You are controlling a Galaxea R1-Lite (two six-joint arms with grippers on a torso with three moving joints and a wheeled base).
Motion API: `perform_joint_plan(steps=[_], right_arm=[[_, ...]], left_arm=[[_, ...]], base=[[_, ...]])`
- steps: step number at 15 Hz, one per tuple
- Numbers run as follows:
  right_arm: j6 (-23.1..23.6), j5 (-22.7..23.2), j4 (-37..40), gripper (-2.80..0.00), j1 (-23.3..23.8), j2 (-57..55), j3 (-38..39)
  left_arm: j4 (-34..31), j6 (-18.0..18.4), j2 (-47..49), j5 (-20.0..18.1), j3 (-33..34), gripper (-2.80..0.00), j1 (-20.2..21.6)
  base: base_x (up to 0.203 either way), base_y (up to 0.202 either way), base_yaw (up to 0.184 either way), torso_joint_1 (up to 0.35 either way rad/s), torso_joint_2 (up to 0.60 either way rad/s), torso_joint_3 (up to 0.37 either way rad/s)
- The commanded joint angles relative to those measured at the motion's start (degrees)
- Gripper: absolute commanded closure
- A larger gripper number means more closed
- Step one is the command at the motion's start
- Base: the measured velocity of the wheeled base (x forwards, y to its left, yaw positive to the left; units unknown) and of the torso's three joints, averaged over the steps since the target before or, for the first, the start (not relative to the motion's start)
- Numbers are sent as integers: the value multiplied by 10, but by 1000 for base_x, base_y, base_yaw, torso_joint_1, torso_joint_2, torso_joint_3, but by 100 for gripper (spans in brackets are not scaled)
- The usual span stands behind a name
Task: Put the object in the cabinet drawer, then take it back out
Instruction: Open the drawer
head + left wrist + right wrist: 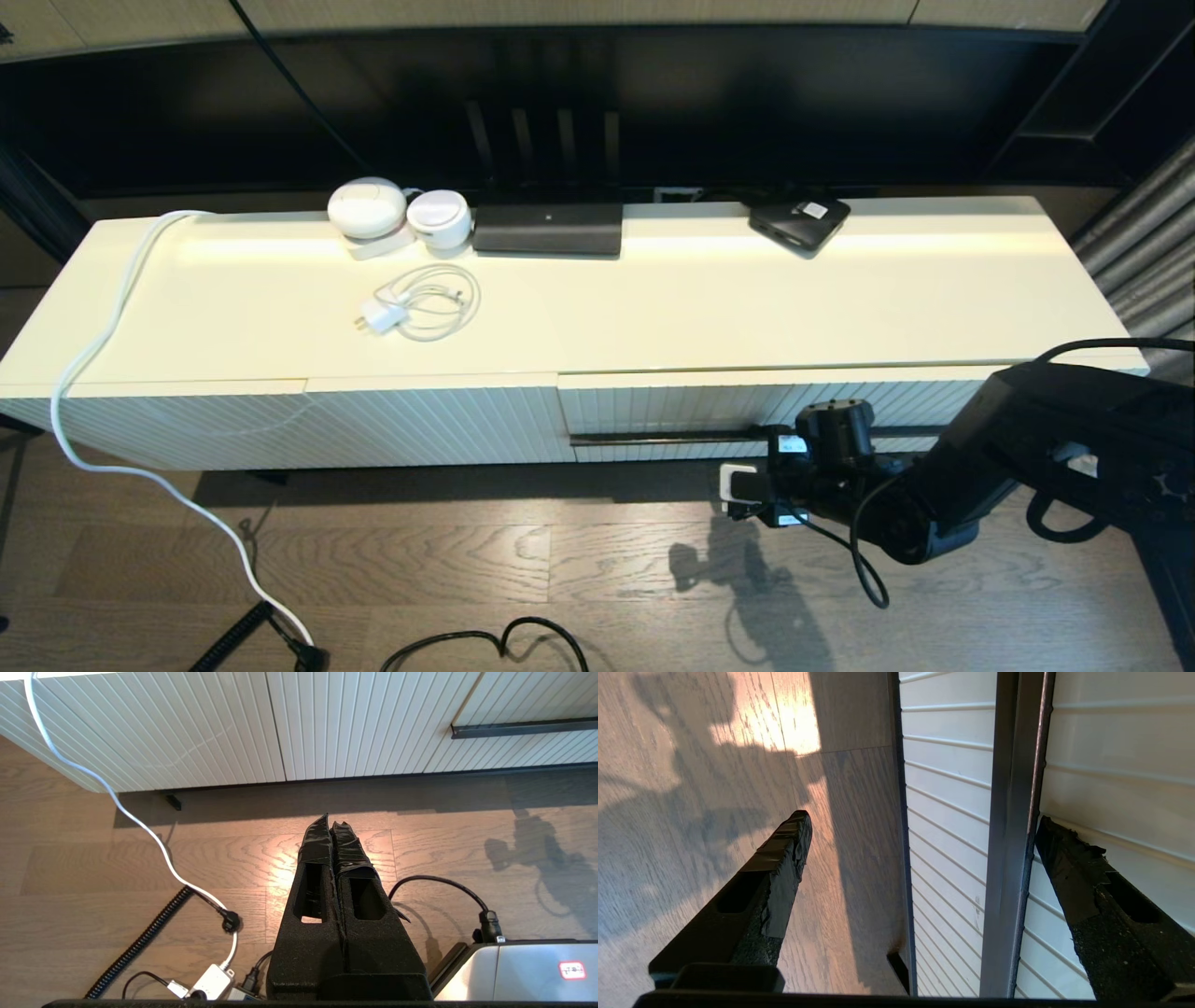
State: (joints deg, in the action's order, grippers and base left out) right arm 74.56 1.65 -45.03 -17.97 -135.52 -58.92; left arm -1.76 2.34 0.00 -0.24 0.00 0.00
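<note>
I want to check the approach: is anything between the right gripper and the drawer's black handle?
Nothing visible. The right gripper is open, its fingers on either side of the black bar handle of the closed cabinet drawer, with only bare fluted front around it.

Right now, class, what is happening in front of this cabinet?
The right gripper is open at the cabinet drawer, its fingers on either side of the black bar handle, not yet closed on it. The drawer looks shut. The left gripper is shut and hangs idle above the wooden floor. No umbrella is in view.
</note>
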Motion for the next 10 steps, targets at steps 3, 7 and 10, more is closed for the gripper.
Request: perform_joint_plan(steps=[3,7,10], right_arm=[[8,3,-2,-280,1,-7,-10],[9,3,0,-280,0,-9,-5],[9,3,-1,-280,0,-17,2]], left_arm=[[0,0,-1,0,0,0,0],[0,0,-1,0,0,0,0],[0,0,-1,0,0,0,0]], base=[[0,0,0,0,0,0],[0,0,0,0,0,0],[0,0,0,0,0,0]])
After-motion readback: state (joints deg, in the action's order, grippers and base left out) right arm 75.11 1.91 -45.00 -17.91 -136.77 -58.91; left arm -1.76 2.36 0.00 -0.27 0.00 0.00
